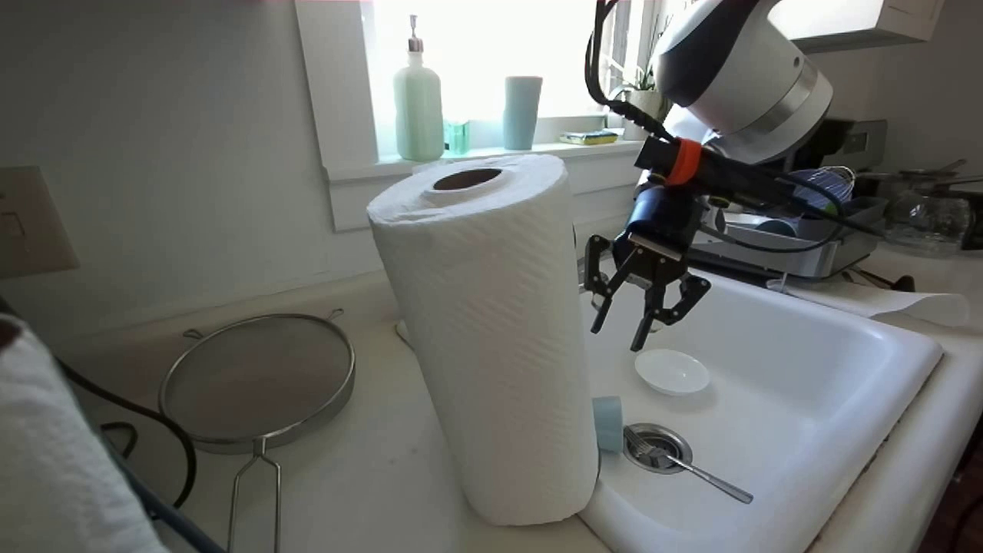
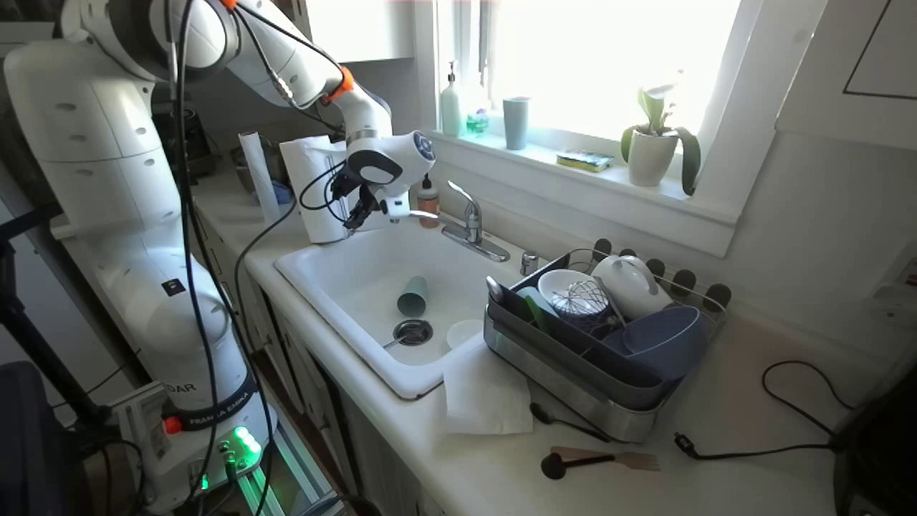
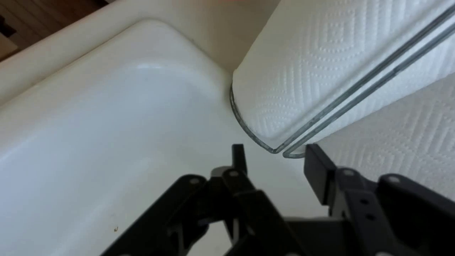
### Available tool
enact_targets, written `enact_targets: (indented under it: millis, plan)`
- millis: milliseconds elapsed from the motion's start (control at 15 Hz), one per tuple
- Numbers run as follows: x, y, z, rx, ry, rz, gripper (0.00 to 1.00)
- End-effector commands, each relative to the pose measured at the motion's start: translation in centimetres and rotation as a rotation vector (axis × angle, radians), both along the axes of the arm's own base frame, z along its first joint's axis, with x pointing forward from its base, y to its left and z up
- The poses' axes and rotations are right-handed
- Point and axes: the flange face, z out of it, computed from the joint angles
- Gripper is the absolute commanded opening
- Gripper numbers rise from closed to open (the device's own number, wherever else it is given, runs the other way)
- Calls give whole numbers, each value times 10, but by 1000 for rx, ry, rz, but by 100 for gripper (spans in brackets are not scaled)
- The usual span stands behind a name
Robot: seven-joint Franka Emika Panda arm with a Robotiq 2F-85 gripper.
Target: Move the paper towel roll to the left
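The paper towel roll (image 1: 499, 330) is a tall white cylinder with a dark hollow core. It stands on the counter against the sink's edge. In an exterior view it (image 2: 308, 183) stands behind the arm's wrist. In the wrist view its lower part (image 3: 302, 78) fills the upper right, with two grey wires of a holder (image 3: 341, 103) along its side. My gripper (image 1: 616, 340) hangs over the sink beside the roll, fingers pointing down. In the wrist view the fingers (image 3: 275, 151) are apart with the holder's wires showing between their tips. The right finger overlaps the holder's base in the picture; contact cannot be told.
The white sink (image 1: 799, 369) holds a blue cup (image 1: 607, 424), a white dish (image 1: 672, 372) and a fork (image 1: 710, 480). A sieve (image 1: 257, 376) lies on the counter. A faucet (image 2: 473, 215) and full dish rack (image 2: 573, 373) stand round the sink. Cables (image 2: 243, 287) hang along the arm.
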Motion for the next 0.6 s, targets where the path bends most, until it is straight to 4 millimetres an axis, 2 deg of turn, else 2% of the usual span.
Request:
enact_targets:
  millis: [0, 133, 267, 533]
  plan:
    - [10, 10, -18, 21, 58, -83, 16]
    - [11, 15, -28, 20, 88, -104, 2]
    - [11, 21, -37, 7, 116, -126, 0]
    - [14, 31, -40, -26, 158, -170, 0]
